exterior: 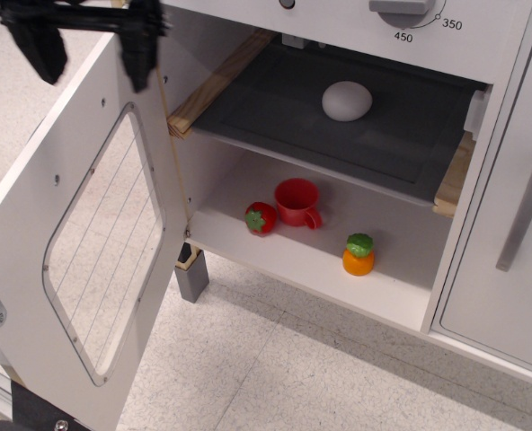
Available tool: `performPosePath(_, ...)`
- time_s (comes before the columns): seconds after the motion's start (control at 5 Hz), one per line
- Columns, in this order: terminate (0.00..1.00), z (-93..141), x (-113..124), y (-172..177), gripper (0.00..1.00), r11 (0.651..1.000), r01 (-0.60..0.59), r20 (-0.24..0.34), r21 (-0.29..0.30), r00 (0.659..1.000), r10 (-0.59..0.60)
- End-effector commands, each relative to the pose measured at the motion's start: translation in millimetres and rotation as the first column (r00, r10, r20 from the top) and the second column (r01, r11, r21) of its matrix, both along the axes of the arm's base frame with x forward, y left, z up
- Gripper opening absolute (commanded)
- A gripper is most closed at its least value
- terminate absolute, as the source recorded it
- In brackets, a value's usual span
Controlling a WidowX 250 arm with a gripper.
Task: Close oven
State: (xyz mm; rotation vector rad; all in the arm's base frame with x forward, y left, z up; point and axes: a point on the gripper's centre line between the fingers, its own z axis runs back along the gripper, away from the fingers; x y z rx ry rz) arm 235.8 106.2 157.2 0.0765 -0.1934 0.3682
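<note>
Pincer [84,49] is up near the top edge of the oven door [86,260], fingers spread apart and gripping nothing. Looks like the approach step to me: it's lining up to get behind that door, which hangs wide open just below it. Next it'd need to push the panel rightward toward the oven [338,180] cavity. The door's long axis runs top to bottom, with its inner face turned toward the shelf [329,135].

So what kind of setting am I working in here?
Most likely a child's toy kitchen on a speckled floor: a small white oven with its windowed door swung open, a temperature dial marked 350 and 450, and toy food inside, a strawberry and an egg.
</note>
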Motion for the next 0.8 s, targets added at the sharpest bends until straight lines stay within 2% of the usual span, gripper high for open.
performPosePath(0.0, 0.0, -15.8, 1.1, 41.9, 1.0, 0.999, 0.023, 0.027, 0.046, 0.999, -0.024)
performPosePath(0.2, 0.0, -30.7, 0.8, 43.4, 1.0, 0.997, 0.024, 0.032, 0.069, 0.999, -0.026)
performPosePath(0.4, 0.0, -41.3, 0.3, 33.9, 1.0, 0.999, 0.026, 0.015, 0.026, 1.0, -0.026)
performPosePath(0.6, 0.0, -51.3, 1.9, 18.4, 1.0, 1.0, -0.005, 0.011, 0.019, 1.0, 0.005)
